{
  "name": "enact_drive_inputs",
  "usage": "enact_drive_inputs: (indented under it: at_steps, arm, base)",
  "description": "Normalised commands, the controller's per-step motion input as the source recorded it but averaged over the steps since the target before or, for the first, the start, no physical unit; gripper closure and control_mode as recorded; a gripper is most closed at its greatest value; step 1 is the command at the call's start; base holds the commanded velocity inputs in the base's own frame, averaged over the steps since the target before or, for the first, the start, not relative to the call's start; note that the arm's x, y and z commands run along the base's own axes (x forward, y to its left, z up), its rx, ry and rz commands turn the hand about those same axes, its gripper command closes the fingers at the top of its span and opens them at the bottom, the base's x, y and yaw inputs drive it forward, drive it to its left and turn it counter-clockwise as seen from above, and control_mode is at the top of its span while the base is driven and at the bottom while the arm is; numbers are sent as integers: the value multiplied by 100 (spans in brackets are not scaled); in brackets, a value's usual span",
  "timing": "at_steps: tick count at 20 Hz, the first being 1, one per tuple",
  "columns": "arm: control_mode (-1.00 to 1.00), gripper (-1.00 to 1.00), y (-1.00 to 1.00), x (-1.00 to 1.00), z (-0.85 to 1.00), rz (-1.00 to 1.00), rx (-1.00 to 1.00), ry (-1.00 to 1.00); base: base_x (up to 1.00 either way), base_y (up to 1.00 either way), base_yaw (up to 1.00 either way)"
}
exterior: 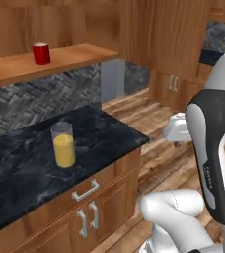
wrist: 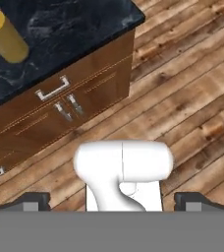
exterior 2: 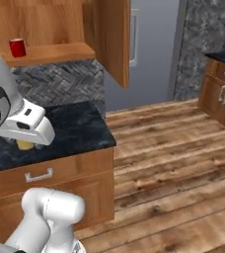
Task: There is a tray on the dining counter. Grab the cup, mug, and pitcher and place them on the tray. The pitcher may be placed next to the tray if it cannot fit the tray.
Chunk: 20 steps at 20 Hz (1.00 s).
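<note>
pitcher (exterior: 63,144) on dark counter (exterior: 30,168), wooden shelf (exterior: 50,62) seemingly overhanging behind

Wood-plank floor (exterior 2: 173,163), wooden cabinets (exterior: 92,207) — grey herringbone backsplash (exterior: 40,96) behind.

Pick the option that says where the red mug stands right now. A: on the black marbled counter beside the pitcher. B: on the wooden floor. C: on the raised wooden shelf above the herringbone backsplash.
C: the red mug stands on the wooden shelf, above and behind the pitcher on the black counter.
</note>
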Motion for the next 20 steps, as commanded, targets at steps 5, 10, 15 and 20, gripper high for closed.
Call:
enact_drive_inputs:
  at_steps: [5, 10, 15, 20]
  arm:
    - [100, -100, 0, 0, 0, 0, 0, 0]
    - [100, -100, 0, 0, 0, 0, 0, 0]
    - [100, -100, 0, 0, 0, 0, 0, 0]
    - [100, -100, 0, 0, 0, 0, 0, 0]
  base:
    - [28, 0, 88]
    - [48, 0, 84]
    - [69, -3, 64]
    - [46, -31, 7]
